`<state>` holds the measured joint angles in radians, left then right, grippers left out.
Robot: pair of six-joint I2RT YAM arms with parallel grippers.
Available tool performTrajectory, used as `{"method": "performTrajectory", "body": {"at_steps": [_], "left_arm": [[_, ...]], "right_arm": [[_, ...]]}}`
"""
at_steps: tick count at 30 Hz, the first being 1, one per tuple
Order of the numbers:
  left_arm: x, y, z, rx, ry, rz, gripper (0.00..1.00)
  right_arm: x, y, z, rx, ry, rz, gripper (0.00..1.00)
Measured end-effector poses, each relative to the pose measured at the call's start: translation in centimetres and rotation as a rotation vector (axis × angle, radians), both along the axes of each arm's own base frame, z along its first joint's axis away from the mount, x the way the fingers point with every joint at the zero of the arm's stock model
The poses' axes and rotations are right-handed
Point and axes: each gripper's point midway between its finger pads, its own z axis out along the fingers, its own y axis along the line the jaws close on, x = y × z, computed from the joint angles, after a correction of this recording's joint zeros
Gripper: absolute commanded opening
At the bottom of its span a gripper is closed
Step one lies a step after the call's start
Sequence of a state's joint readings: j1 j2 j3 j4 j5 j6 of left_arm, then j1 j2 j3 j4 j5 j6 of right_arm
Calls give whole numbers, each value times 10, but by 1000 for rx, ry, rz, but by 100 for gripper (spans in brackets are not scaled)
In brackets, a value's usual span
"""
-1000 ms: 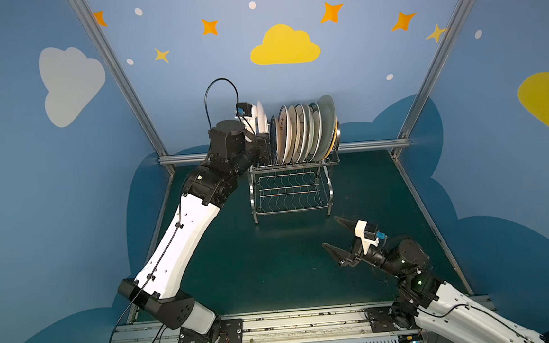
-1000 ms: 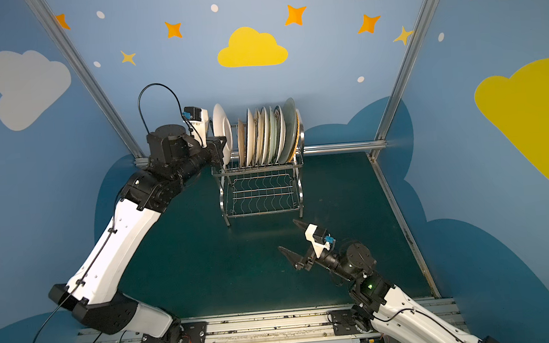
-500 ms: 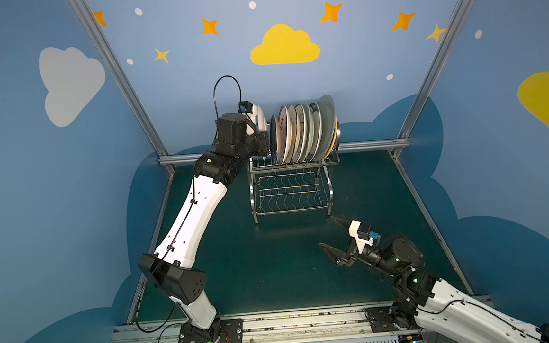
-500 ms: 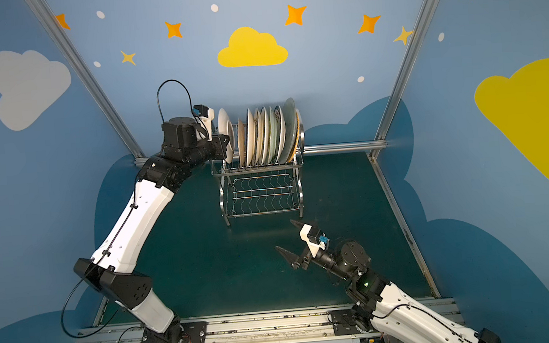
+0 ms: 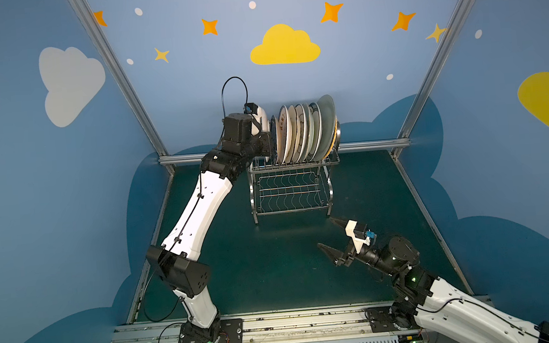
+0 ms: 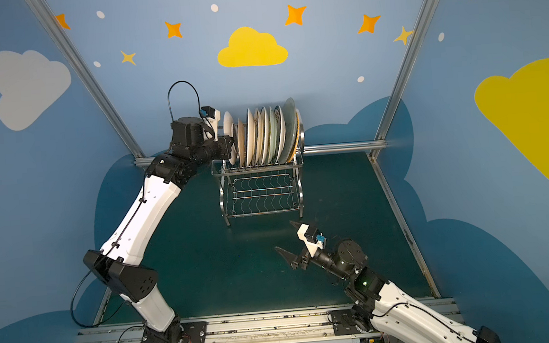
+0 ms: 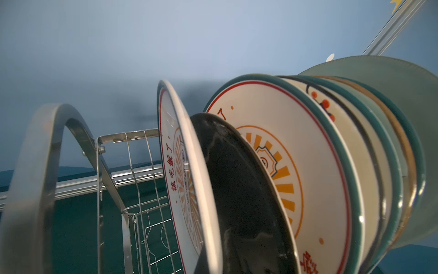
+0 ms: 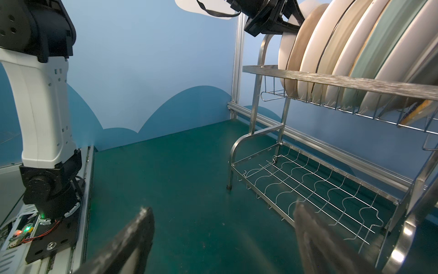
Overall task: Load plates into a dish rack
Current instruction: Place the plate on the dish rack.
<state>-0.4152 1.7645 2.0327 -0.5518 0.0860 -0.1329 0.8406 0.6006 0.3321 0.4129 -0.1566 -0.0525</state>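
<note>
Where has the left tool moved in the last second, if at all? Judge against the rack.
Yes: the left tool has moved toward the dish rack, bringing its white plate closer to the racked plates.

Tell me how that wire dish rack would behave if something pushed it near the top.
Probably top-heavy: the plates stand in the upper tier of the dish rack, and its lower tier is bare. On its thin legs, a high push might tip or skid it across the green mat. The steel frame looks stiff, so it should move as one piece.
</note>
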Motion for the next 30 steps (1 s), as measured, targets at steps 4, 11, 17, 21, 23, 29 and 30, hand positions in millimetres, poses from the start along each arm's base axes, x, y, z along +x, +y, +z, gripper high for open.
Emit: {"method": "performTrajectory", "body": {"at_steps": [4, 11, 17, 21, 23, 29, 30], "left_arm": [[2, -1, -2, 12, -3, 0, 4], [9, -2, 0, 38, -20, 3, 4], [16, -3, 0, 61, -36, 4, 6], [21, -4, 0, 69, -43, 5, 6], [22, -4, 0, 69, -45, 5, 6], [21, -5, 0, 63, -43, 4, 4], [21, -5, 0, 61, -41, 2, 4]], "right_arm": [[1, 1, -3, -10, 9, 0, 90], [1, 1, -3, -12, 12, -3, 90], [2, 1, -4, -15, 15, -6, 90], [2, 1, -5, -18, 18, -7, 90], [2, 1, -5, -21, 21, -9, 90], [4, 0, -1, -30, 32, -17, 90], [4, 0, 0, -30, 33, -17, 90]]}}
